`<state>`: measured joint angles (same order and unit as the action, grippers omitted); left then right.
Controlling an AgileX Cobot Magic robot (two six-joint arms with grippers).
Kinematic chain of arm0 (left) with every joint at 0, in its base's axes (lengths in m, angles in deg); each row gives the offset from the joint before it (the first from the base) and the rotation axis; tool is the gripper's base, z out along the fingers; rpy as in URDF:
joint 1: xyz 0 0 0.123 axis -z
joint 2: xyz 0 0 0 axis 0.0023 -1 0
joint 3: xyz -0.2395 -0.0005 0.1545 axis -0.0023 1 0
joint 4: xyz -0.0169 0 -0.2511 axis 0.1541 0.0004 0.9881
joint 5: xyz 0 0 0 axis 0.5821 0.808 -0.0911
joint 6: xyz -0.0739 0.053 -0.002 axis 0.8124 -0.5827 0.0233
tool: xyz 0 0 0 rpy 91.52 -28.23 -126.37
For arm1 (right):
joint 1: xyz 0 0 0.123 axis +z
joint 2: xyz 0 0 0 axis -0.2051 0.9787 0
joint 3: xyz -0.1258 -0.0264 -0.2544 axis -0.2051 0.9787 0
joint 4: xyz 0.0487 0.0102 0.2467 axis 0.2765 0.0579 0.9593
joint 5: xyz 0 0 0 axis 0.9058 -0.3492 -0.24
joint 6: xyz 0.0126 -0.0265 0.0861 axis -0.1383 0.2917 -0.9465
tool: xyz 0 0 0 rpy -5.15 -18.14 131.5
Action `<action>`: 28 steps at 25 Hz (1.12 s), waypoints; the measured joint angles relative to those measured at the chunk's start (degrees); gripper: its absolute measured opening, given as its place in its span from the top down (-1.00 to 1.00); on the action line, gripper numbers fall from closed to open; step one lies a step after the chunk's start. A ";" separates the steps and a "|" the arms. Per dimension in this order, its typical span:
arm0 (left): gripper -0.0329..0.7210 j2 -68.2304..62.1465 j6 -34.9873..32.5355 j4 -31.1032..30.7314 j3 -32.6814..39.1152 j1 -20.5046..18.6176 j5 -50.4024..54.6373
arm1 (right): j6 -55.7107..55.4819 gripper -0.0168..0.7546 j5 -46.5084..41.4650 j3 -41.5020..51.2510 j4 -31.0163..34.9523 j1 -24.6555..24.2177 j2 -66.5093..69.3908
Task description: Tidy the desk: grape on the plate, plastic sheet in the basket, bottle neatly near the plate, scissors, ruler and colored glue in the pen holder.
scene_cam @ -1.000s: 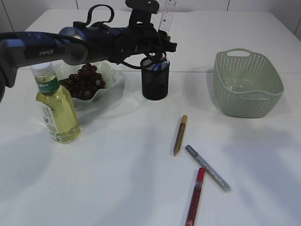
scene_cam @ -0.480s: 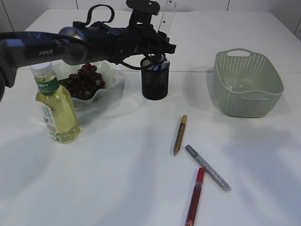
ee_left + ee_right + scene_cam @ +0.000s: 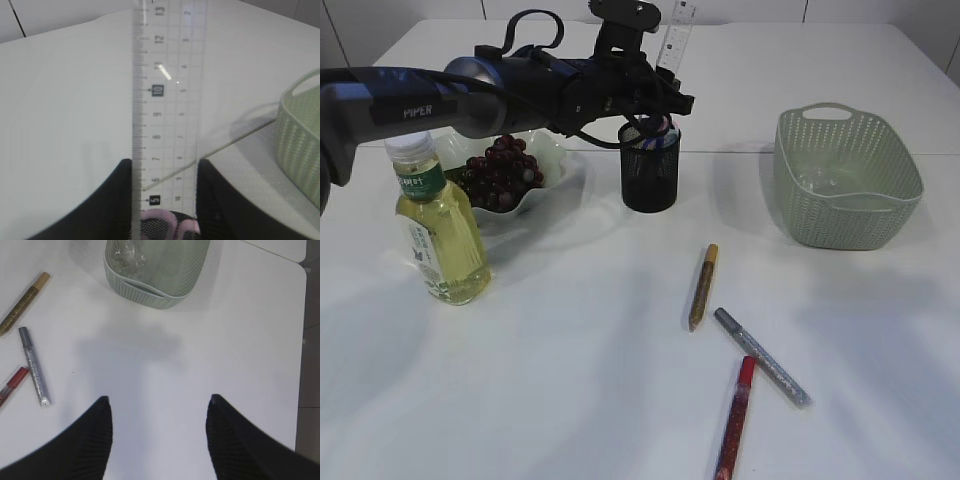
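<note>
My left gripper [image 3: 655,100] is shut on a clear ruler [image 3: 676,35] and holds it upright over the black mesh pen holder [image 3: 650,175]. In the left wrist view the ruler [image 3: 167,100] stands between the two fingers of the gripper [image 3: 165,162]. Pink scissors handles [image 3: 177,220] sit in the holder below. Dark grapes [image 3: 500,170] lie on the pale plate [image 3: 555,150]. The bottle [image 3: 438,225] of yellow liquid stands in front of the plate. Gold [image 3: 703,287], silver [image 3: 762,357] and red [image 3: 735,418] glue pens lie on the table. My right gripper [image 3: 159,400] is open above bare table.
The green basket [image 3: 845,180] stands at the right with crumpled plastic sheet [image 3: 125,252] inside. From the right wrist, the gold [image 3: 24,302], silver [image 3: 34,365] and red [image 3: 12,382] pens lie at the left. The left arm stretches across above the plate.
The ruler and the left gripper have stayed still over the pen holder. Nothing else has visibly moved.
</note>
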<state>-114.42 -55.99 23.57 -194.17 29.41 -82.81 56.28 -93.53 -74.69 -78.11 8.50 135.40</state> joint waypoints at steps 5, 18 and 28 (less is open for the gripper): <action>0.17 0.00 0.00 -0.10 0.00 0.00 0.00 | 0.00 -0.26 0.00 0.00 0.00 0.00 0.00; 0.17 0.00 0.00 -0.10 0.00 0.00 0.00 | 0.00 -0.26 0.00 0.00 0.00 0.00 0.00; 0.16 0.00 0.00 -0.56 0.00 0.00 0.00 | 0.00 -0.26 0.00 0.00 -0.25 0.00 0.00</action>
<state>-114.42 -55.99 23.01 -194.17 29.41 -82.81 56.28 -93.53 -74.69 -78.36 8.50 135.40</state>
